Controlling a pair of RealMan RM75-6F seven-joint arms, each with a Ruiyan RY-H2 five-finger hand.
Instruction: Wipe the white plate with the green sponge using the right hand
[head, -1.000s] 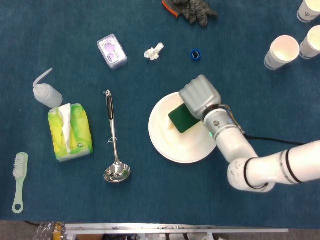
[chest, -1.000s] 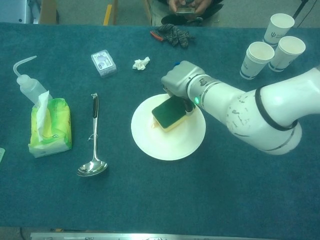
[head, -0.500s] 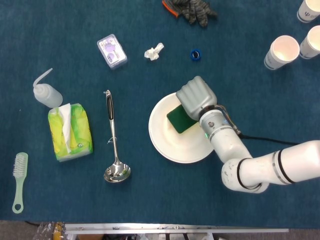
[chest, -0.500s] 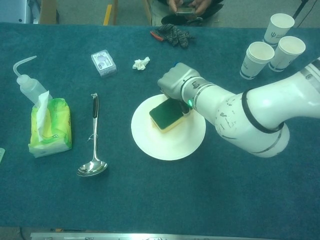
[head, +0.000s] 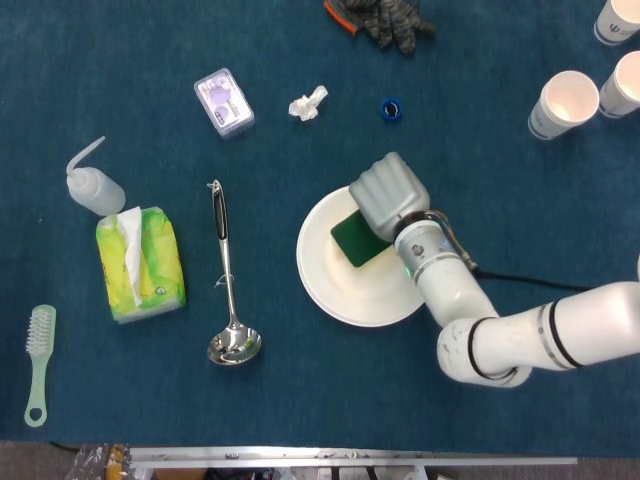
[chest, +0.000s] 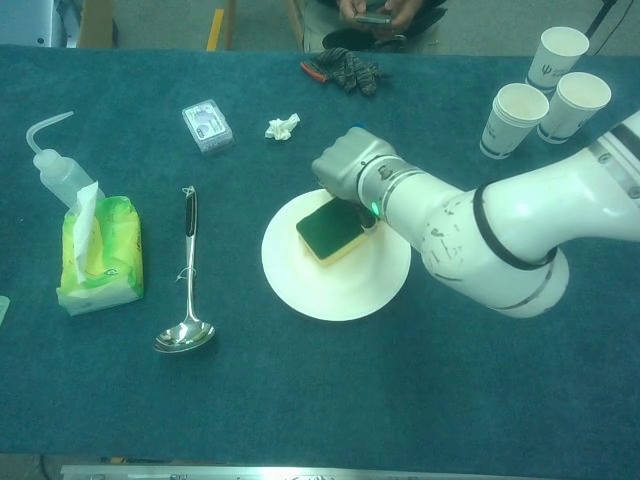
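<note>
The white plate (head: 340, 285) (chest: 320, 285) lies on the blue cloth near the middle of the table. My right hand (head: 390, 193) (chest: 345, 167) grips the green sponge (head: 355, 238) (chest: 328, 230), a green pad with a yellow underside, and holds it down on the plate's far side. The fingers curl over the sponge's far edge and hide it. My left hand is in neither view.
A metal ladle (head: 228, 290) lies left of the plate, then a tissue pack (head: 140, 262), a squeeze bottle (head: 93, 186) and a brush (head: 38, 362). Behind are a small box (head: 223, 101), crumpled paper (head: 307, 103), a blue cap (head: 391, 109), gloves (head: 385, 20) and paper cups (head: 565, 103).
My right hand has slid the sponge a short way left across the plate, toward its far-left part. The plate and the other things stayed put.
</note>
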